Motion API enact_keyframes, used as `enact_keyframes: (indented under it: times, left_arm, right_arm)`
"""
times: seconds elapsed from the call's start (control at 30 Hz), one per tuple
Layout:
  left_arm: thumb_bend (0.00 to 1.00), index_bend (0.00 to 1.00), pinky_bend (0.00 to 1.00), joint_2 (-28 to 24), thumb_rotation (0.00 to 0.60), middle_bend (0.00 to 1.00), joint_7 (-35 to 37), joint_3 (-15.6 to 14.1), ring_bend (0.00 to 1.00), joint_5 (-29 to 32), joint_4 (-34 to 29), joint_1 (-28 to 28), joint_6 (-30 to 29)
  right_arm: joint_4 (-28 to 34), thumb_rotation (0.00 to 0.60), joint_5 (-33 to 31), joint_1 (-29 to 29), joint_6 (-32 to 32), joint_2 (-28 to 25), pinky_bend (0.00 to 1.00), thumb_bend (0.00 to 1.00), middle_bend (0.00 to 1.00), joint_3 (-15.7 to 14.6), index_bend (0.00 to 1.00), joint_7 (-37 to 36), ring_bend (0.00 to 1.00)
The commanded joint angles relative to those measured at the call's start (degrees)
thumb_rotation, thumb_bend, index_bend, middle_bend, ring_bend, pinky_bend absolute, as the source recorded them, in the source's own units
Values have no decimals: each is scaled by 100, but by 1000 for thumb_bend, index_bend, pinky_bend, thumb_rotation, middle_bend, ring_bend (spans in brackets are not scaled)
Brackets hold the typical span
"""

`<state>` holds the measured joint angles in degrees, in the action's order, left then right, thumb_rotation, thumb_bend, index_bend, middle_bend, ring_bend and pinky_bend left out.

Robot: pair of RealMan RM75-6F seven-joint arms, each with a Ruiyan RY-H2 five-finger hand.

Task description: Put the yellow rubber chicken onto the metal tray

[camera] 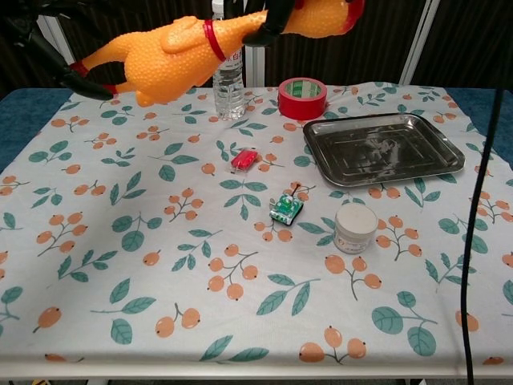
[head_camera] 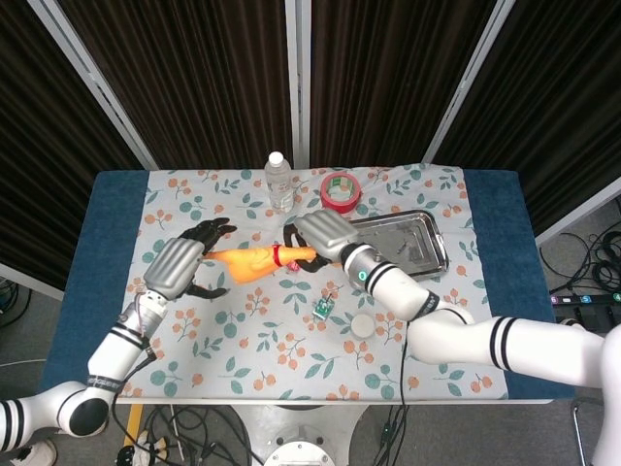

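Observation:
The yellow rubber chicken (head_camera: 250, 262) (camera: 164, 68) hangs lengthwise in the air over the left middle of the table. My right hand (head_camera: 325, 236) (camera: 270, 19) grips it at the neck, past the red collar. My left hand (head_camera: 184, 269) is at the chicken's leg end, with its dark fingers (camera: 90, 88) spread above and below the red feet; no firm grip shows. The metal tray (head_camera: 403, 243) (camera: 385, 148) lies bare at the right rear of the table, well right of the chicken.
A water bottle (head_camera: 278, 180) (camera: 227, 60) and a red tape roll (head_camera: 340, 190) (camera: 302, 98) stand at the back. A small red item (camera: 244, 160), a green circuit board (head_camera: 321, 309) (camera: 285, 210) and a white jar (head_camera: 362, 326) (camera: 353, 228) lie mid-table.

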<state>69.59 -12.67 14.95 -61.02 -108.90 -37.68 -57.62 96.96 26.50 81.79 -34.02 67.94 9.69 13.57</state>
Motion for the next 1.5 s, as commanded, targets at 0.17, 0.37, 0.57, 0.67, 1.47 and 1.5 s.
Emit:
enact_keyframes:
  times: [0.17, 0.37, 0.57, 0.67, 1.47, 1.5]
  left_arm:
    - [0, 188, 232, -97, 600, 170, -843, 34, 125, 1310, -499, -523, 77]
    - [0, 190, 257, -86, 600, 175, -826, 111, 141, 1933, -446, -730, 95]
    - [0, 203, 283, -103, 571, 194, -626, 183, 162, 2390, -374, -875, 203]
    - [0, 206, 290, -134, 520, 201, -544, 202, 169, 2530, -350, -941, 273]
    - [352, 417, 537, 172, 600, 441, -582, -166, 416, 2451, 102, -1152, 20]
    - [379, 441, 565, 204, 600, 467, -541, -162, 444, 2405, 135, -1137, 1]
  right_arm:
    - [-80, 600, -1195, 712, -527, 410, 950, 659, 763, -206, 851, 528, 726]
    - [-30, 600, -1355, 779, -603, 441, 951, 658, 764, -193, 851, 607, 728]
    - [7, 600, -1400, 768, -692, 503, 955, 658, 766, -172, 852, 638, 731]
    - [-5, 600, -1409, 766, -765, 564, 956, 658, 766, -169, 852, 678, 732]
    - [88, 600, -1394, 595, -621, 517, 961, 658, 770, 32, 859, 481, 740]
    - [89, 600, -1390, 595, -615, 513, 962, 658, 770, 18, 859, 495, 740]
